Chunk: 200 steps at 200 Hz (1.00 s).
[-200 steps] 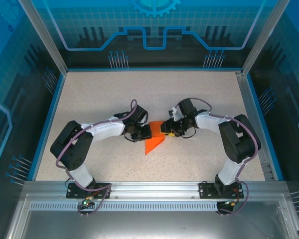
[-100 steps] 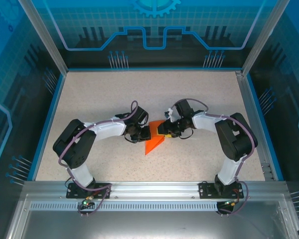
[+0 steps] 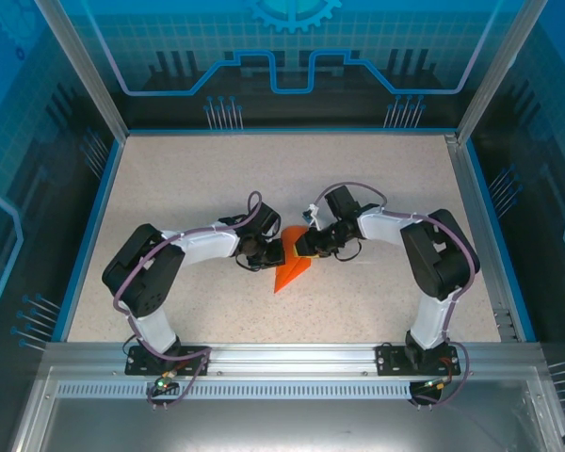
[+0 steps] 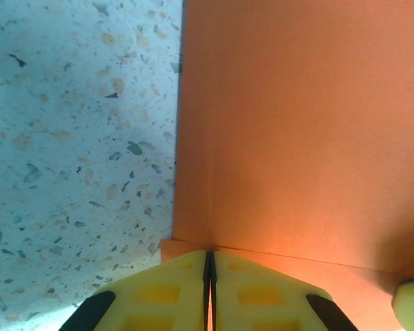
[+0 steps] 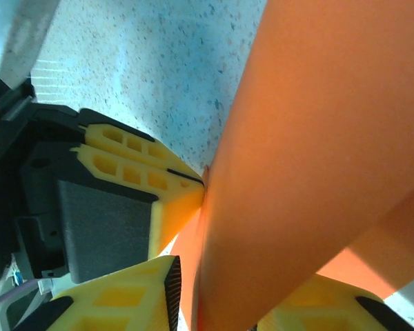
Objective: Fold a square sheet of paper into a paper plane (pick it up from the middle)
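Two claws meet mid-table (image 3: 377,188) at the folded orange paper (image 3: 290,271), its long axis running from far right to a tip pointing near left. The left claw (image 4: 209,256) is pinched tight on its edge. The right claw (image 5: 221,303) has a finger on either side of the paper; I cannot tell if it grips.

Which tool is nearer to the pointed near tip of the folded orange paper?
Left, slightly. The left tool pinches the folded orange paper on its left edge, just beyond the tip. The right tool straddles the right edge, farther off diagonally.
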Tool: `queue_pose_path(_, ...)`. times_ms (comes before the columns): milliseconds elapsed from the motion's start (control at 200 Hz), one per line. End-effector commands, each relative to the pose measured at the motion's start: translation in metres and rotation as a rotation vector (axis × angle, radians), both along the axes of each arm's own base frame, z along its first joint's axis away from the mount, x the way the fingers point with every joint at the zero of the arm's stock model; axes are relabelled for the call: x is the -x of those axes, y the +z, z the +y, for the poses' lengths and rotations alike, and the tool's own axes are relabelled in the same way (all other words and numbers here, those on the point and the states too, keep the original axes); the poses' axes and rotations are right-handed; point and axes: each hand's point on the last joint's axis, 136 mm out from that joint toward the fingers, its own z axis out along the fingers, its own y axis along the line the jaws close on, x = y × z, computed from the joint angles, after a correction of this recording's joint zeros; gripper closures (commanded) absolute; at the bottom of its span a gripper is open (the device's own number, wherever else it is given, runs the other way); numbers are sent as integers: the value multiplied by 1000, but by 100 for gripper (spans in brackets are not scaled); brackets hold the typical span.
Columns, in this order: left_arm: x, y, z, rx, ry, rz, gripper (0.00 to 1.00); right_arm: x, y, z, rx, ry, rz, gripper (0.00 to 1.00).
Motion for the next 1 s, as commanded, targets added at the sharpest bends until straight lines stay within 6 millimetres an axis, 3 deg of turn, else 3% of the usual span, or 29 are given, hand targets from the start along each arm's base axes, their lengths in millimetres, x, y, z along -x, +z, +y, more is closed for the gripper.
queue_pose_path(0,0,1,5,-2,22,-10,88,9,-3,4,-6,41,30,74)
queue_pose_path(230,7,12,13,5,33,-47,80,7,-1,2,15,9,34,83)
queue_pose_path(475,31,30,5,-25,-49,-157,60,4,1,0,30,-55,59,86)
queue_pose_path(680,50,20,1,-174,-108,-212,53,1,2,0,46,-76,67,86)
queue_pose_path(995,49,14,-5,-362,-147,-306,49,1,8,2,29,-79,82,85)
